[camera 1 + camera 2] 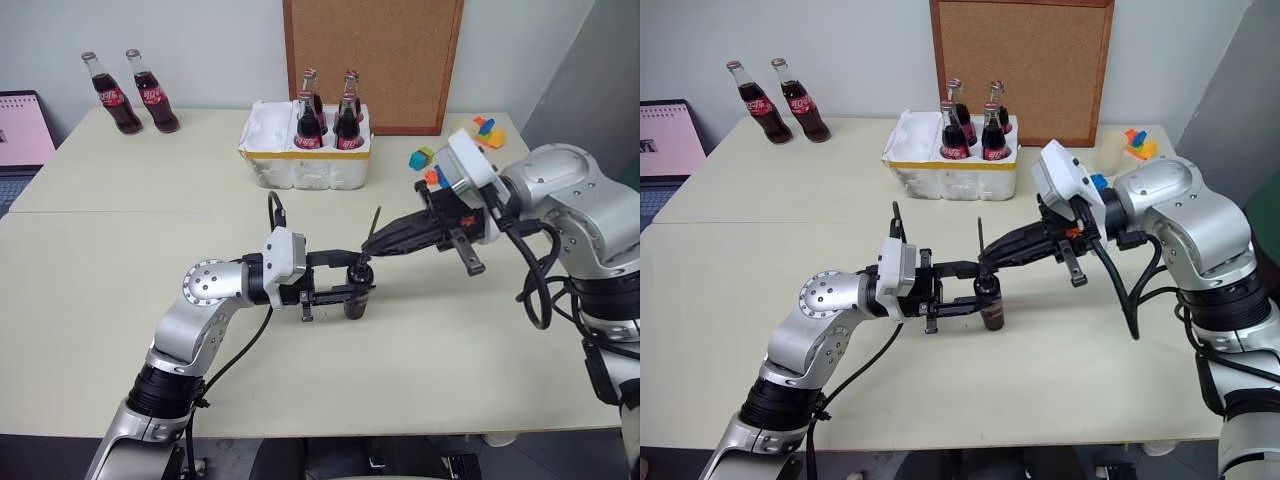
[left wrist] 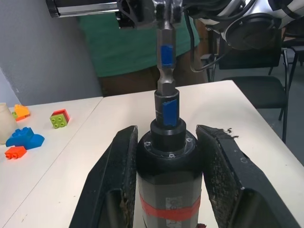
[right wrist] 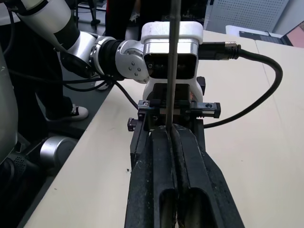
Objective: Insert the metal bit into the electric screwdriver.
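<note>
Pale cream desk (image 1: 120,300) against a light wall, with a cork board (image 1: 372,60) leaning at the back. Two cola bottles (image 1: 130,92) stand loose at the far left corner. A white foam crate (image 1: 305,155) mid-back holds four more bottles (image 1: 325,118). Coloured toy bricks (image 1: 428,160) lie scattered just right of the crate. A laptop (image 1: 20,135) sits at the left edge. A person in a green top (image 2: 128,45) stands beyond the desk, seen from the left wrist view.

Left gripper (image 1: 352,290) reaches in from the left, pointing across to the right, its fingers (image 2: 116,175) clenched on the electric screwdriver (image 2: 168,175). The tool stands upright between them, above the desk near its centre, with a red band round the body and a blue patch on the collar at the top.

Right gripper (image 1: 378,243) comes in from the right, angled slightly downward, fingers (image 3: 190,185) pressed together on the metal bit (image 3: 173,57). The bit runs upright, its upper end poking above the fingertips. In the left wrist view its lower end, marked with blue, sits in the mouth of the screwdriver collar; how deep it goes cannot be told.

The two grippers meet tip to tip over the tool.
</note>
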You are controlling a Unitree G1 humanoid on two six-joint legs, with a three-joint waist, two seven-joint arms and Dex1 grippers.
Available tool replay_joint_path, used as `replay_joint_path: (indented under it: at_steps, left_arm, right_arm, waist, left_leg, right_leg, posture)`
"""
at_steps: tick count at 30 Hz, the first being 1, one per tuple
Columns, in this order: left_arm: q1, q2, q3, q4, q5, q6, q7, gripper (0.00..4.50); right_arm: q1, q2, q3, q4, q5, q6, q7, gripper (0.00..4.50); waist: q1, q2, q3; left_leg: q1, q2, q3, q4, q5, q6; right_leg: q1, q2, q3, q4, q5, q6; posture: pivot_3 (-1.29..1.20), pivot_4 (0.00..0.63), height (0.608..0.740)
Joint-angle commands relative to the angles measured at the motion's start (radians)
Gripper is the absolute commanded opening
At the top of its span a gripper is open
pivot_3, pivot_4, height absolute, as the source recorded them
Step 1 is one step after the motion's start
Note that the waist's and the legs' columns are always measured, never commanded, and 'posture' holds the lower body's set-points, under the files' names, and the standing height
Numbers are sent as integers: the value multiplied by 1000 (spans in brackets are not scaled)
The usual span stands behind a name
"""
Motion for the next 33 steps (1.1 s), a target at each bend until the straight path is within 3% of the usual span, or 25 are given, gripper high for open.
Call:
replay_joint_path:
  at_steps: [1, 19, 33]
  left_arm:
    - [6, 11, -16, 7, 16, 4, -10, 1580]
    - [11, 25, -7, 28, 16, -18, -26, 1580]
    - [7, 34, -7, 18, 6, -11, -22, 1580]
  right_arm:
    - [0, 7, 50, 17, -48, 21, 6, 0]
    - [-87, 36, 52, 158, -62, 2, 89, 0]
    - [-68, 46, 5, 96, -17, 64, 69, 0]
  waist:
    - [0, 0, 0]
    - [0, 0, 0]
    - [0, 0, 0]
  left_leg:
    - [0, 0, 0, 0, 0, 0]
    - [1, 0, 0, 0, 0, 0]
    - [1, 0, 0, 0, 0, 0]
  right_leg:
    - [0, 0, 0, 0, 0, 0]
    - [0, 0, 0, 0, 0, 0]
    - [0, 0, 0, 0, 0, 0]
  posture:
    - [0, 150, 740]
    - [0, 150, 740]
    - [0, 150, 740]
